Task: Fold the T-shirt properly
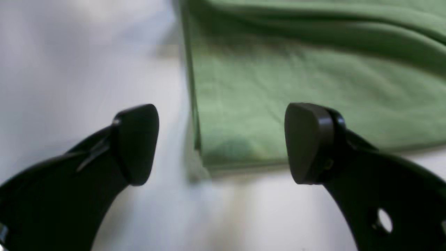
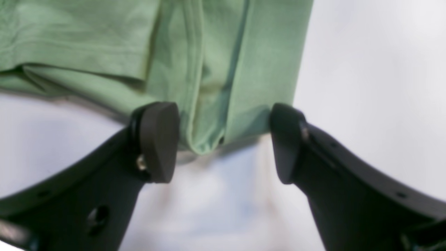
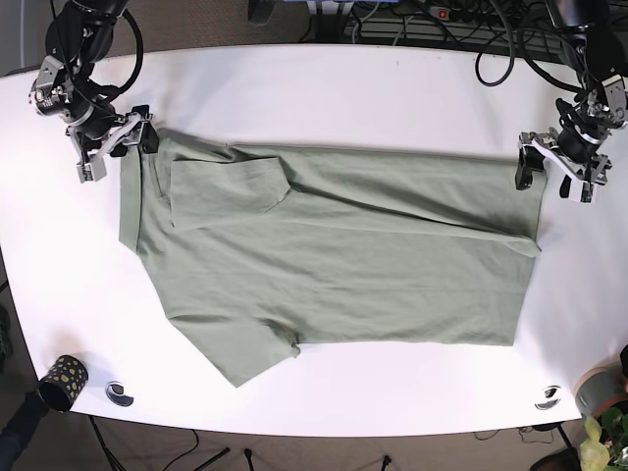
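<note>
A green T-shirt (image 3: pixel 334 255) lies flat on the white table (image 3: pixel 343 88), with its far long edge folded over toward the middle. One sleeve sticks out at the front left. My right gripper (image 3: pixel 116 152) is open at the shirt's far left corner. In the right wrist view, its fingers (image 2: pixel 224 143) straddle a bunched fold of the cloth (image 2: pixel 87 42). My left gripper (image 3: pixel 549 177) is open at the far right corner. In the left wrist view, it (image 1: pixel 221 143) straddles the hem corner of the shirt (image 1: pixel 278 104). Neither holds cloth.
A black dotted cup (image 3: pixel 61 381) and a small round object (image 3: pixel 120 393) sit at the front left edge. Another small round object (image 3: pixel 548 396) sits at the front right. Cables (image 3: pixel 442 20) run behind the table. A plant (image 3: pixel 599 446) is at the bottom right.
</note>
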Tool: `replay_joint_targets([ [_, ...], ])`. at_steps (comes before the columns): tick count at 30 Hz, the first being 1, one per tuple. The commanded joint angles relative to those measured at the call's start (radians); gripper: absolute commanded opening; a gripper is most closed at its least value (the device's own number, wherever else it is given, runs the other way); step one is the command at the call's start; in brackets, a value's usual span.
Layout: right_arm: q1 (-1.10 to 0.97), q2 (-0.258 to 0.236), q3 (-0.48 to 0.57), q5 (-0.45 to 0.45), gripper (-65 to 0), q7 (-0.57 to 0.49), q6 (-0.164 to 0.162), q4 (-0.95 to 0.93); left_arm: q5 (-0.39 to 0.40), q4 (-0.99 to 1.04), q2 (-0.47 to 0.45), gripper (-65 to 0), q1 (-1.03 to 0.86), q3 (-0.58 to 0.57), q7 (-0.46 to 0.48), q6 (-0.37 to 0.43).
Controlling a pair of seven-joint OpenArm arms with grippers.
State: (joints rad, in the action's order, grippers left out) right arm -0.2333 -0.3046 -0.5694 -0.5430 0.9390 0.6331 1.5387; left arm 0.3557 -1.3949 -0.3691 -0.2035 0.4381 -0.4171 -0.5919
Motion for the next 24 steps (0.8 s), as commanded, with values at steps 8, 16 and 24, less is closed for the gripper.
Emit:
replay_joint_targets([
  [8, 0.002, 0.008, 0.047, -0.015, -27.1, -0.018, 0.004, -0.008, 0.015, 0.064, -0.017, -13.5, 0.023, 0.003, 0.03, -0.003],
  [16, -0.002, 0.041, 0.056, -0.013, -34.4, -0.059, 0.004, -0.014, -0.03, 0.088, -0.017, -15.4, 0.052, -0.065, 0.03, -0.001],
  [24, 0.001, 0.04, 0.05, -0.013, -59.5, -0.065, 0.003, -0.013, -0.082, 0.15, -0.015, -51.9, 0.106, -0.065, 0.031, -0.004],
])
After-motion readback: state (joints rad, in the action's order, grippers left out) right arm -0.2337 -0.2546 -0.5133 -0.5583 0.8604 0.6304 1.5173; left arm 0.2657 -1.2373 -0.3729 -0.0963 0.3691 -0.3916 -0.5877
